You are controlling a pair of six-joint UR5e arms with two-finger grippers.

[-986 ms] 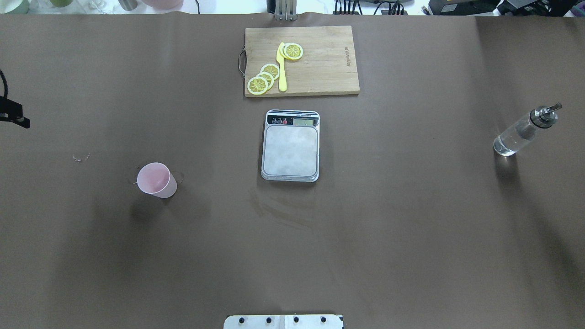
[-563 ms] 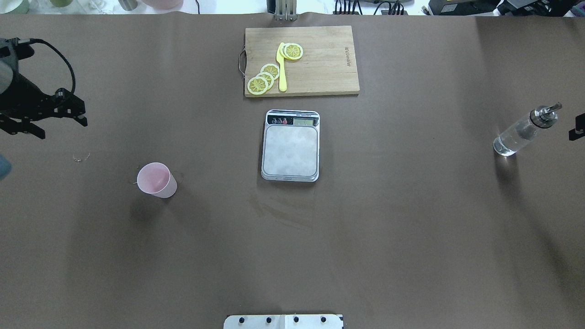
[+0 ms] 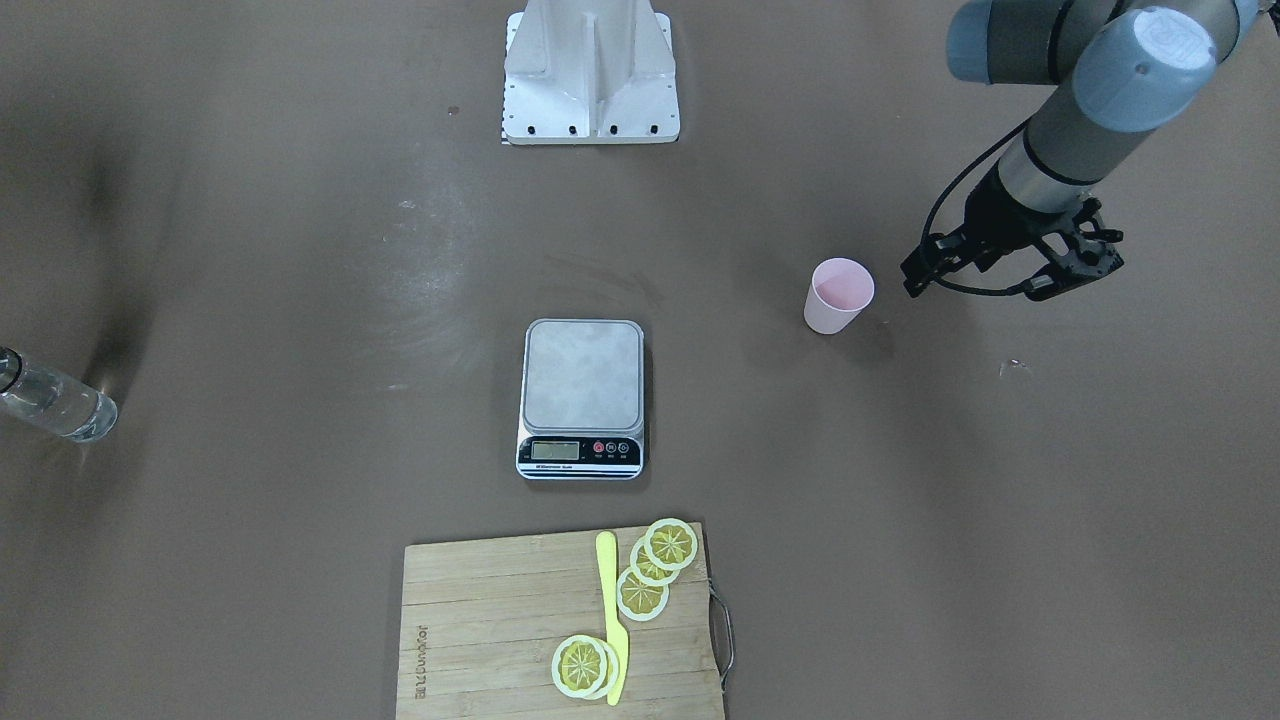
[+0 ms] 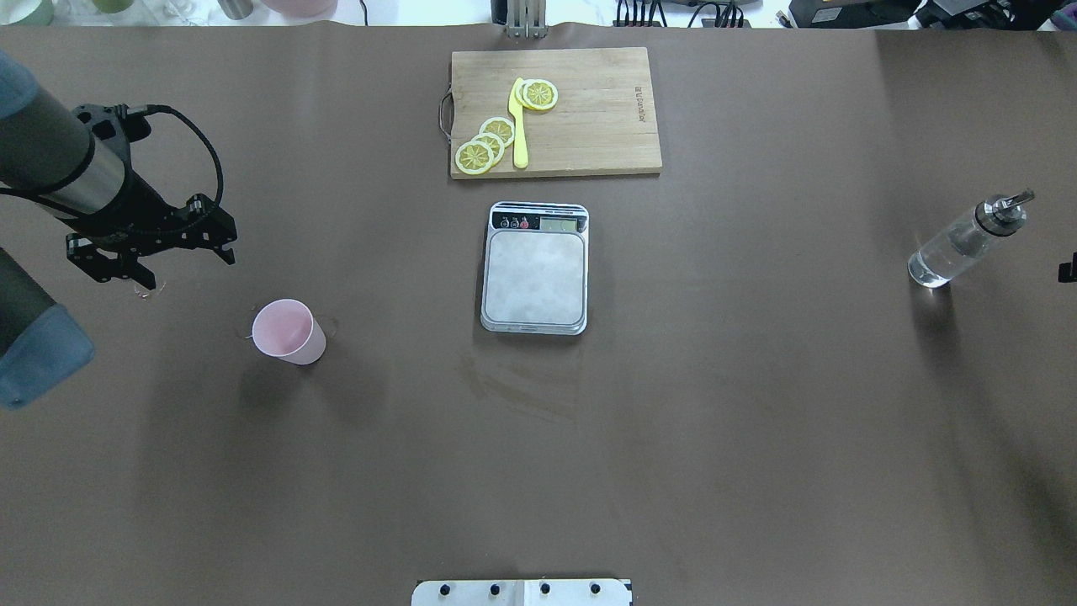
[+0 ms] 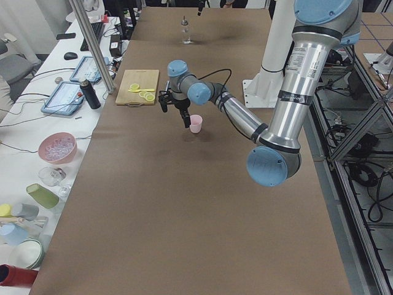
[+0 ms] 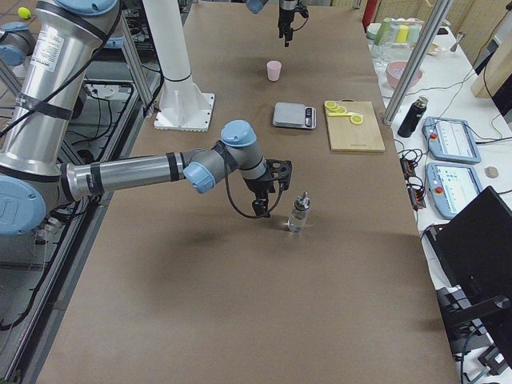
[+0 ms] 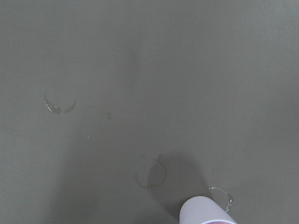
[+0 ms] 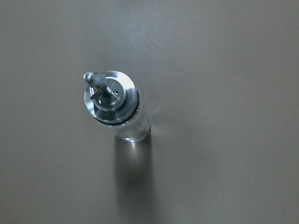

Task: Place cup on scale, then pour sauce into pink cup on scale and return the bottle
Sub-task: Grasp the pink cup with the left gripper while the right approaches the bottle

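The pale pink cup (image 4: pixel 289 332) stands upright on the brown table at the left, apart from the scale (image 4: pixel 535 268), whose steel platform is bare. It also shows in the front view (image 3: pixel 838 294) and at the bottom of the left wrist view (image 7: pixel 205 212). My left gripper (image 4: pixel 187 268) is open and empty, beyond and to the left of the cup, not touching it. The clear bottle (image 4: pixel 959 242) with its metal spout stands at the far right and sits below the right wrist camera (image 8: pixel 117 105). My right gripper (image 6: pixel 270 196) hovers beside the bottle; it is open.
A wooden cutting board (image 4: pixel 555 111) with lemon slices and a yellow knife lies behind the scale. The robot base plate (image 4: pixel 522 592) is at the near edge. Cups, bowls and tablets crowd the white side table (image 5: pixel 55 147) beyond the far edge.
My left arm has swung in from the left edge towards the cup, gripper open. A sliver of the right gripper has come in at the right edge near the bottle.
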